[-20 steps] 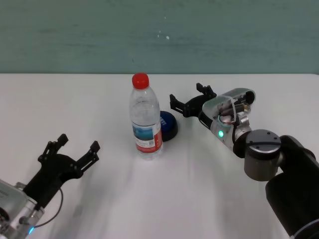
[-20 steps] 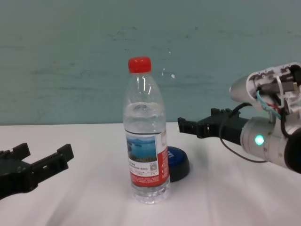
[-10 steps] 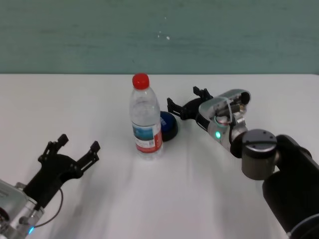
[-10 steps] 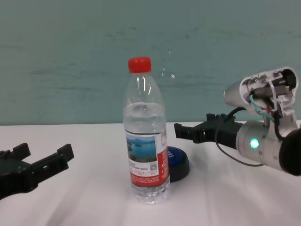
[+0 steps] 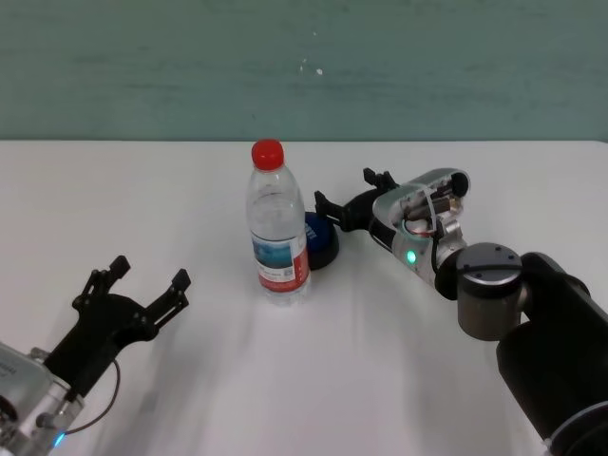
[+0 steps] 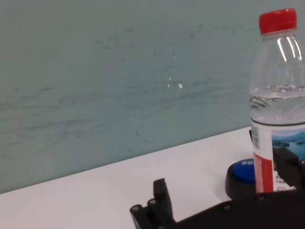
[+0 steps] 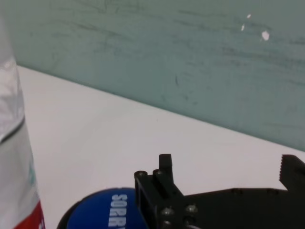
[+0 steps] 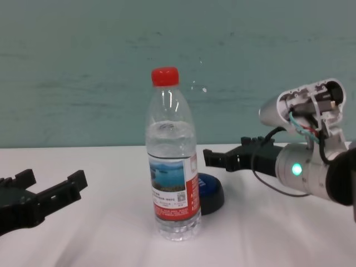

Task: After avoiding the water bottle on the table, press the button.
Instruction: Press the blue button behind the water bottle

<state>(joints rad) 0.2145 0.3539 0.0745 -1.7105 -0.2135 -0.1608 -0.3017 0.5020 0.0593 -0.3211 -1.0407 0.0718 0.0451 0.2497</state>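
Note:
The water bottle, clear with a red cap, stands upright in the middle of the white table. The blue button sits just behind and to the right of it, partly hidden by the bottle. My right gripper is open and empty, just right of the bottle and above the button's far right edge; its wrist view shows the button below one finger and the bottle close by. In the chest view the right gripper hovers above the button. My left gripper is open and parked at the near left.
A teal wall runs along the table's far edge. Nothing else stands on the white tabletop around the bottle and button.
My right gripper has moved a little to the left, toward the bottle and over the button's edge. The bottle, button and left arm have not moved.

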